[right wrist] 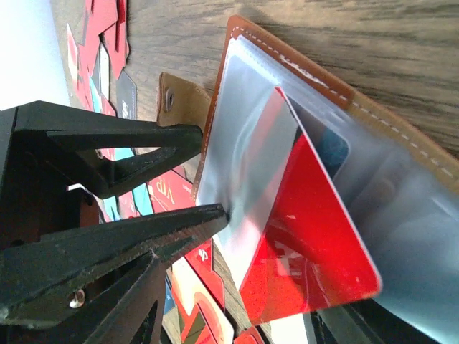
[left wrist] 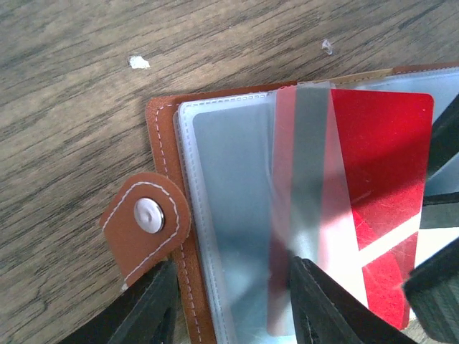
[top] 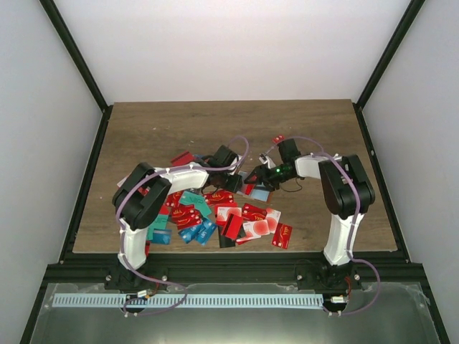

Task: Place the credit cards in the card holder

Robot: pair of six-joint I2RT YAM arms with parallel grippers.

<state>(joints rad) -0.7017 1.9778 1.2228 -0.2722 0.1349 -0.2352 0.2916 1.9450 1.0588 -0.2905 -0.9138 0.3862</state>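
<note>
The card holder (left wrist: 166, 136) lies open on the wood, brown leather round clear pale-blue sleeves, its snap tab (left wrist: 147, 215) folded out. One red credit card (left wrist: 387, 165) sits partly inside a sleeve. My left gripper (left wrist: 233, 308) is open: one finger stands outside the leather edge and the other rests on the sleeve. In the right wrist view the same red card (right wrist: 315, 236) sticks out of the card holder (right wrist: 315, 75). My right gripper (right wrist: 244, 304) is open around the card's free end. From above, both grippers meet over the holder (top: 260, 193): left (top: 242, 180), right (top: 259, 178).
Many loose credit cards (top: 215, 215), mostly red with some teal and blue, lie scattered in front of the arms. A single red card (top: 278, 138) lies farther back. The right gripper's black fingers (left wrist: 439, 287) crowd the right edge of the left wrist view.
</note>
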